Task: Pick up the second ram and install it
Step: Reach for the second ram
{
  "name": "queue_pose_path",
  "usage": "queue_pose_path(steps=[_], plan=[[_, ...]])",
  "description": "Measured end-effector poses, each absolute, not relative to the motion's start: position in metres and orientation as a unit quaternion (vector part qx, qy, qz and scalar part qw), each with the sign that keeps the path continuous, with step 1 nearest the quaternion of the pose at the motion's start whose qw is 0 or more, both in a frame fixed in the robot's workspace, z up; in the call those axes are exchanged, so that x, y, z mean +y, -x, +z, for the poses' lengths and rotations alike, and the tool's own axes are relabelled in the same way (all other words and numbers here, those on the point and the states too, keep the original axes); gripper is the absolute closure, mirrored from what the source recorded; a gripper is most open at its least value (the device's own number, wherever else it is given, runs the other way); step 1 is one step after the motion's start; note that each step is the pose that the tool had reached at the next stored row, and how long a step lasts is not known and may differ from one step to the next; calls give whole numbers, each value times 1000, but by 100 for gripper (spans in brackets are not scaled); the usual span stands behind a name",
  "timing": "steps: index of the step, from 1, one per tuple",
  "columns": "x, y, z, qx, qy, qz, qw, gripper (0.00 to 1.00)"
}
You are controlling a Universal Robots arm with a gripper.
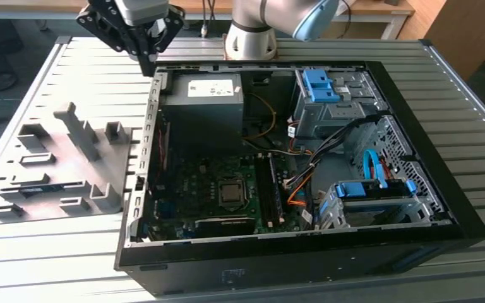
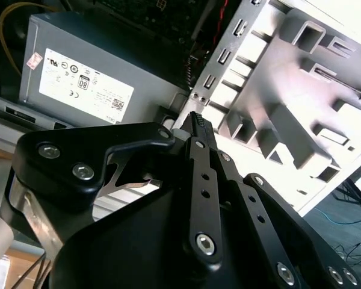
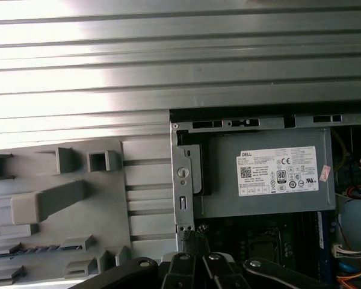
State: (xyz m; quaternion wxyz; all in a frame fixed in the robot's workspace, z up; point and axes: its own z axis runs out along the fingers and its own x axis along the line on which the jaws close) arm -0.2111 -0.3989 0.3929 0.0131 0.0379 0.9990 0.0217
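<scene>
Hovering gripper (image 1: 148, 63): you have it above the corner of the open computer case (image 1: 377, 69), beside the power supply (image 1: 204, 95). The fingertips are pressed together with nothing between them, as both wrist views show (image 2: 195, 120) (image 3: 195, 236).
The second ram (image 1: 42, 187): it lies in a slot of the grey holder (image 1: 57, 164) on the table (image 1: 74, 265), well apart from the gripper.
Partly hidden: in the first wrist view you see just the ram's bluish edge (image 3: 36, 249); the rest sits sunk in the slot.
Hard to make out: you cannot tell which memory slots on the motherboard (image 1: 217, 183) are filled.
Cut off: the arm's upper part leaves the exterior view.
</scene>
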Motion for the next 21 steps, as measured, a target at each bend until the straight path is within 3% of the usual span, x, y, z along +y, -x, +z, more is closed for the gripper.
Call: queue_pose_path(steps=[21], plan=[[-399, 248, 392, 999, -38, 22, 13, 90]])
